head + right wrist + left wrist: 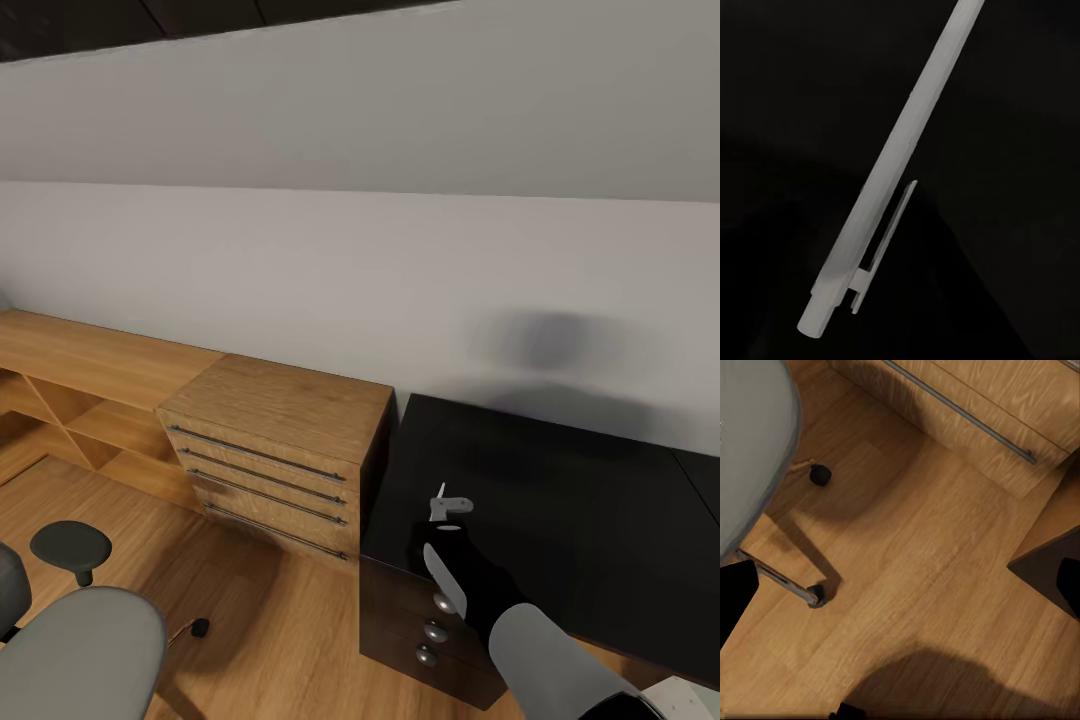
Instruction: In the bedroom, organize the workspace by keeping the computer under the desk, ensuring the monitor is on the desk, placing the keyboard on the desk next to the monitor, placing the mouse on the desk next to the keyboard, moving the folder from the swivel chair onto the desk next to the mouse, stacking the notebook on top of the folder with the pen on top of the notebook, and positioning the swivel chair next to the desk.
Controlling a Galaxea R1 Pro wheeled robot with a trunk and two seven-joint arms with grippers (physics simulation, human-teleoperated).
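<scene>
1. Head view: my right gripper hangs over the left end of the black desk, and the white pen sticks up from its tip. The grip looks closed on it, though I can't see the fingers clearly. The wooden drawer cabinet stands just left of the desk, and the swivel chair sits at lower left.
2. Left wrist view: I see the chair's grey seat and chrome base over the wood floor. I cannot tell how far that gripper is open.
3. Right wrist view: the pen runs close and diagonal against the dark desk.
</scene>
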